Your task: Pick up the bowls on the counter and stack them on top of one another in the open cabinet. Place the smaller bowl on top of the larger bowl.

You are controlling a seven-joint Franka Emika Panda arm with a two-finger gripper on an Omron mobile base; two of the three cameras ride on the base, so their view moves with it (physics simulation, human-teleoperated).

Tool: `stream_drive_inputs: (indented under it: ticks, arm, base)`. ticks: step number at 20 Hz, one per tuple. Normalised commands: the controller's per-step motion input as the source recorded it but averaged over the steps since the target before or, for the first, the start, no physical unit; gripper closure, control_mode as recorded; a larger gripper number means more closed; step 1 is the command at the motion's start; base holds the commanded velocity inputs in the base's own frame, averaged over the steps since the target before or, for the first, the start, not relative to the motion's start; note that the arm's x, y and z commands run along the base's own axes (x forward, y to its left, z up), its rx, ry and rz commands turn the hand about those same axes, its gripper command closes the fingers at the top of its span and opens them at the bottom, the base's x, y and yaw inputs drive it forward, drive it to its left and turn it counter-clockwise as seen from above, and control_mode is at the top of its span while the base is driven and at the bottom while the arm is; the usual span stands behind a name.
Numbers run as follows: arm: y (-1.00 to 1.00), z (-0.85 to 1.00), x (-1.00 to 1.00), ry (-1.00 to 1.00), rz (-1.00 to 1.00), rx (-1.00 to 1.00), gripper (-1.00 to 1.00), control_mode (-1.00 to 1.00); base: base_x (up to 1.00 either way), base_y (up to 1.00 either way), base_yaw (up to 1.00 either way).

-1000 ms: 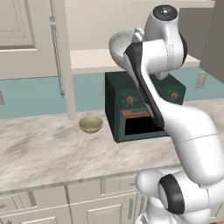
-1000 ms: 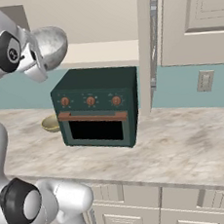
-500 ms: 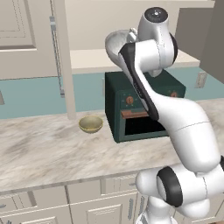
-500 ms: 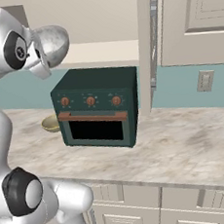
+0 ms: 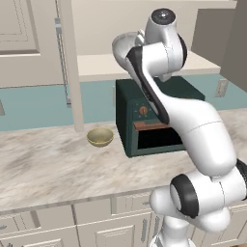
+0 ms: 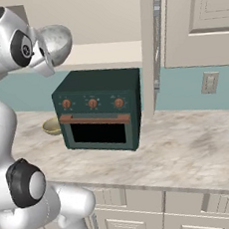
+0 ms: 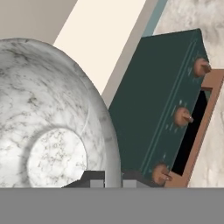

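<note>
One wide grey-white marbled bowl (image 7: 48,118) sits clenched by its rim in the pincer (image 7: 113,181), raised above the dark green oven (image 6: 98,110), beside the cream open cabinet shelf (image 5: 103,65). Small yellowish-tan bowl (image 5: 100,137) rests far below on the marbled counter (image 5: 53,164).

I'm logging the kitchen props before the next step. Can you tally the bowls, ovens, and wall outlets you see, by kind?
Bowls: 2 (larger bowl held up in the claw; smaller bowl on the counter)
Ovens: 1 (dark green oven)
Wall outlets: 3 (outlets)
Total: 6
</note>
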Motion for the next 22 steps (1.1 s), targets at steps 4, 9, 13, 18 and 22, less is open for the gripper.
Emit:
stream_drive_inputs:
  ticks: [4,9,13,18,22]
  arm:
    - [0.05,0.01,0.29,0.0,-0.01,-0.01,1.0,-1.0]
    - [0.05,0.0,0.29,0.0,-0.01,-0.01,1.0,-1.0]
    - [0.05,0.0,0.28,0.0,-0.01,-0.01,1.0,-1.0]
    - [0.04,0.0,0.28,0.0,0.0,-0.01,1.0,-1.0]
    - [0.03,0.0,0.28,0.0,0.0,0.0,1.0,-1.0]
  base:
    - [0.0,0.0,0.0]
    - [0.0,0.0,0.0]
    - [0.0,0.0,0.0]
    - [0.0,0.0,0.0]
    - [0.0,0.0,0.0]
